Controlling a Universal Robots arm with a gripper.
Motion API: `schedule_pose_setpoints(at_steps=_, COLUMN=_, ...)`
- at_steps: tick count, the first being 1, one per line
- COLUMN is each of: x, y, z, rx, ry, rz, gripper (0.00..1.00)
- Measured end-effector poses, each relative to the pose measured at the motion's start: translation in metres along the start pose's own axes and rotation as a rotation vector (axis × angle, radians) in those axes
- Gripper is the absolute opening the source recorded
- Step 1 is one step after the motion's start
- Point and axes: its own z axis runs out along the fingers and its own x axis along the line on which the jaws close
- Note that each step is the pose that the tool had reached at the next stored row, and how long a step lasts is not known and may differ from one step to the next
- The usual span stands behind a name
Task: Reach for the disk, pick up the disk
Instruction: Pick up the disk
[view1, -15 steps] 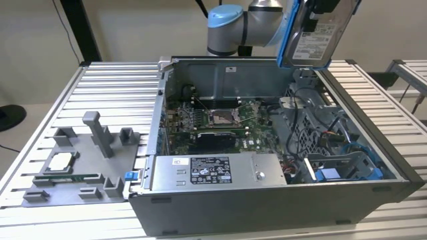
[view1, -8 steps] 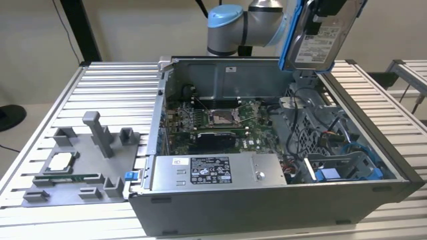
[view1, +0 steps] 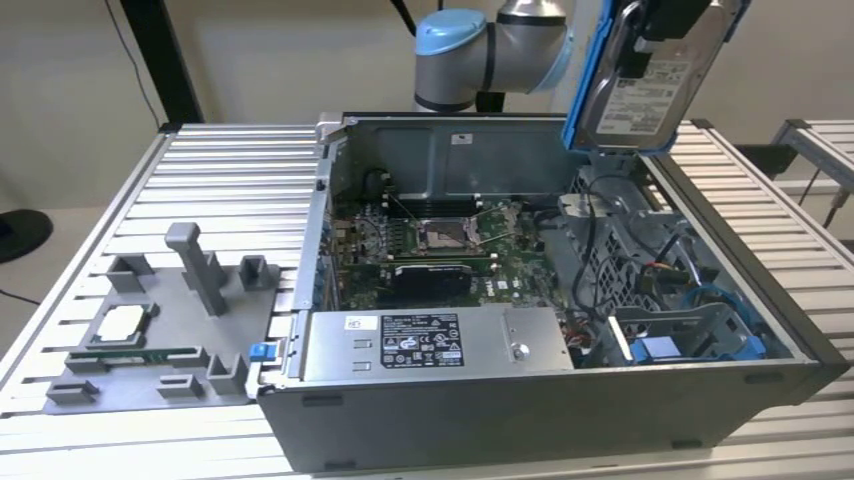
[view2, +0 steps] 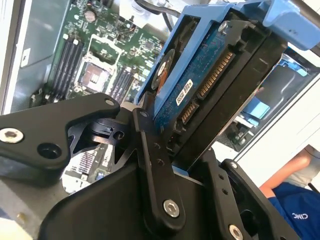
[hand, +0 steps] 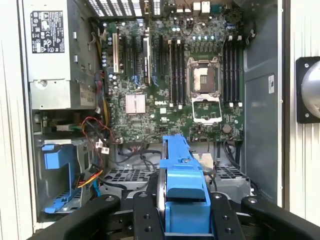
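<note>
We judge the task essentially done: the disk (view1: 650, 80), a silver-grey hard drive with a white label in a bright blue bracket (hand: 183, 187), hangs upright in the air above the far corner of the open computer case (view1: 561, 420) on the exterior view's right, clear of everything inside. The gripper (view2: 185, 160) has its black fingers (view2: 152, 165) closed against the 2 faces of the drive, which sits between them with its connector edge and circuit board turned toward the second wrist view. Below, in the first wrist view, we see the motherboard (hand: 165, 80) with its empty processor socket (hand: 204, 75), the grey power supply (hand: 55, 50) and a blue drive bay (hand: 57, 175) with loose wires beside it. The reach and the lift appear complete, so nothing of the pick seems left. Hard to make out: the gripper in the exterior view is cut off by the frame's upper edge, and we cannot tell which bay the drive came from. A person's arm and blue sleeve (view2: 295, 205) show at the edge of the second wrist view.
</note>
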Motion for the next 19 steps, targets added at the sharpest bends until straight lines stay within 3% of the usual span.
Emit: schedule_pose_setpoints(at_steps=19, x=0.041, y=-0.0025, z=-0.0006, rx=-0.0001, ry=-0.002, rz=0.0, gripper=0.0)
